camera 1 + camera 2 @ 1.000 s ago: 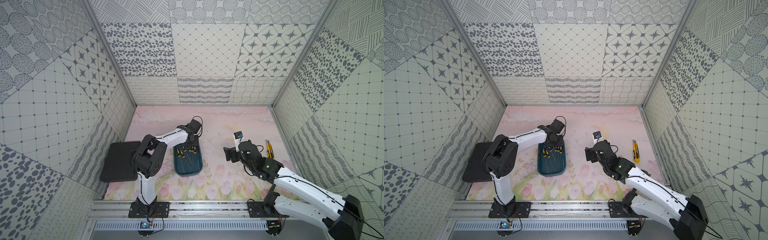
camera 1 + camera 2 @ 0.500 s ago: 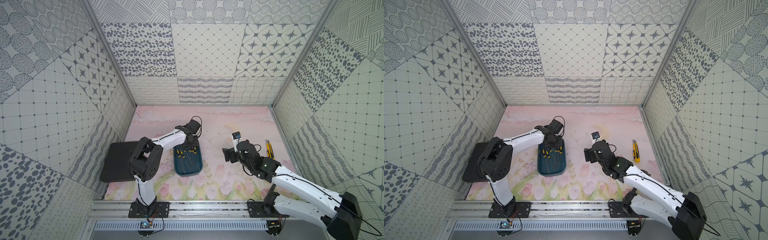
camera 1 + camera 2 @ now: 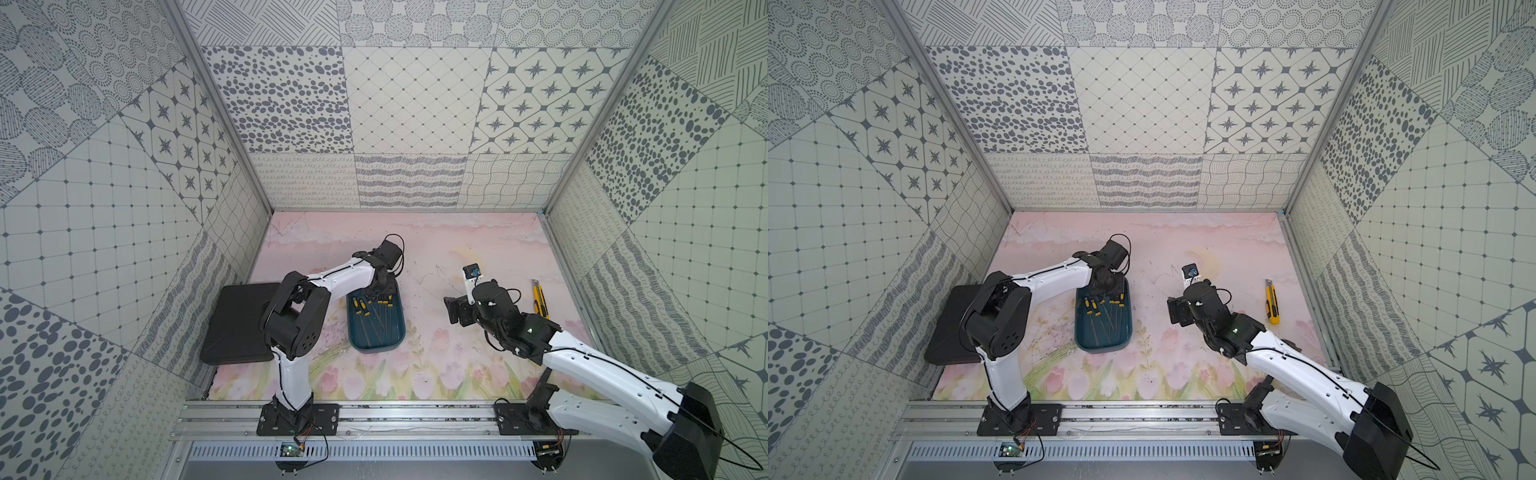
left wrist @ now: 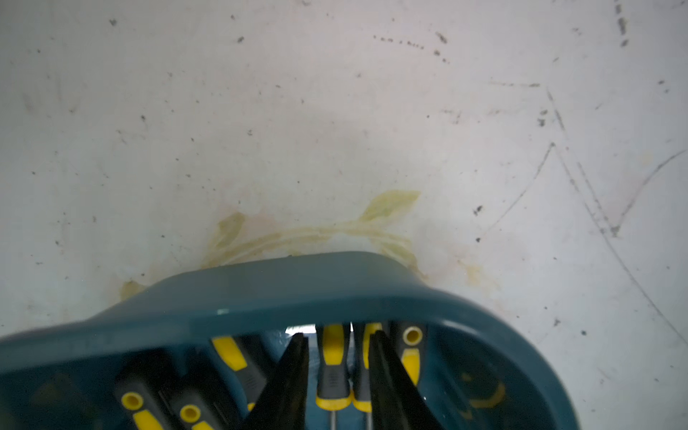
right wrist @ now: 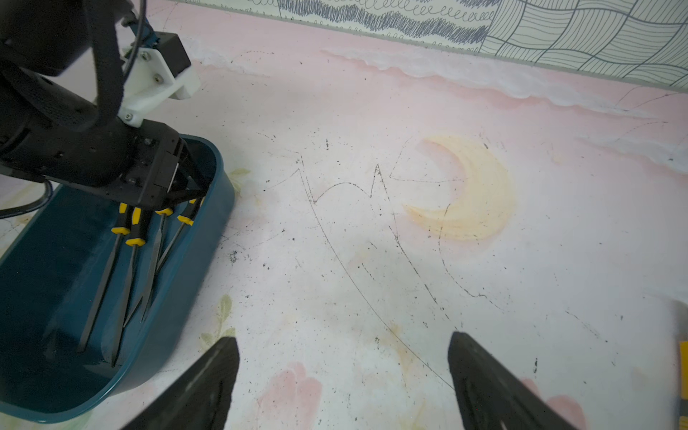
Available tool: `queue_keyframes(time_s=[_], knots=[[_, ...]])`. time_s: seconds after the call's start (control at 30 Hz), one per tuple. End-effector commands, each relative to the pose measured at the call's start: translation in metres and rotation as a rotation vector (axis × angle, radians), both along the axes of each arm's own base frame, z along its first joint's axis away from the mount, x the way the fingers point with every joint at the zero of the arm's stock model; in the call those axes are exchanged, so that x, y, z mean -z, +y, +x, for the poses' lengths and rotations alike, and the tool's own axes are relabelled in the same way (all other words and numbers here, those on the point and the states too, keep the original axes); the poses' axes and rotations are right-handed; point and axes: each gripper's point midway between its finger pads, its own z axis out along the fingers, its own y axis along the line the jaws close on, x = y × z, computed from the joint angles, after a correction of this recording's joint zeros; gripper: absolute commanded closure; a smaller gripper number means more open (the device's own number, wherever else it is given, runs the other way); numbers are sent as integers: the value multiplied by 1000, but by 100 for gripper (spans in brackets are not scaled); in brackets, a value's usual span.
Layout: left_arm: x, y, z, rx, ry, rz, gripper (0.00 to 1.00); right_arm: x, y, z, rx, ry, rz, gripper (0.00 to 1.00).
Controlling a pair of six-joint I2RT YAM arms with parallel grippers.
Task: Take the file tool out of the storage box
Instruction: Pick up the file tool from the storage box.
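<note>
**A:** What are the left fingers [image 4: 290, 379] doing?

**B:** They stand narrow, down inside the far end of the storage box [image 4: 260, 294]. The grey-and-yellow handle of a file tool [image 4: 333, 368] sits in the slot between them, with a second handle crowding in beside it. I cannot tell whether they pinch it or only straddle it.

**A:** And the right fingers [image 5: 208, 383]?

**B:** Spread wide and holding nothing, above the bare bench [image 5: 372, 242], well apart from the box.

**A:** So the file tool isn't out yet?

**B:** No. It lies flat in the box, handle at the far end and shaft pointing back toward the arm bases. The box stands on the bench in front of the left arm.

**A:** Has anything changed over the last second?

**B:** Little. In both top views the left arm's elbow sits slightly nearer the black case [image 3: 237, 324] than it did. The right arm has edged a hair toward the box. The left fingers were already at that far end. Box, case and knife lie where they lay.

**A:** Counts?

**B:** One storage box. One black case, on the left side of the bench. One yellow utility knife [image 3: 539, 297], near the right wall. The left wrist view shows six handles [image 4: 190, 411], counting the one between the fingers. The right wrist view shows only four shafts, because the left arm covers the rest.
</note>
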Motion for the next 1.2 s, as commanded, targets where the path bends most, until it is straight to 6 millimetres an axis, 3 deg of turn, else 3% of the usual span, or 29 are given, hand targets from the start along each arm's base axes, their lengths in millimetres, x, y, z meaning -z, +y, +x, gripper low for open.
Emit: queue_keyframes(time_s=[0.0,0.53,0.7,0.87,1.17], knots=[[5,11,-4,-8,28,72,71,-11,7,5,-2,-28,30,8],[16,23,-8,-39,48,108,81,-4,5,2,7,-11,37,8],[10,25,-10,-43,25,81,74,-2,5,1,7,-4,40,8],[1,25,-10,-39,4,69,73,1,6,0,6,2,46,8],[18,25,-8,-30,44,81,76,-1,0,-3,15,-5,45,8]])
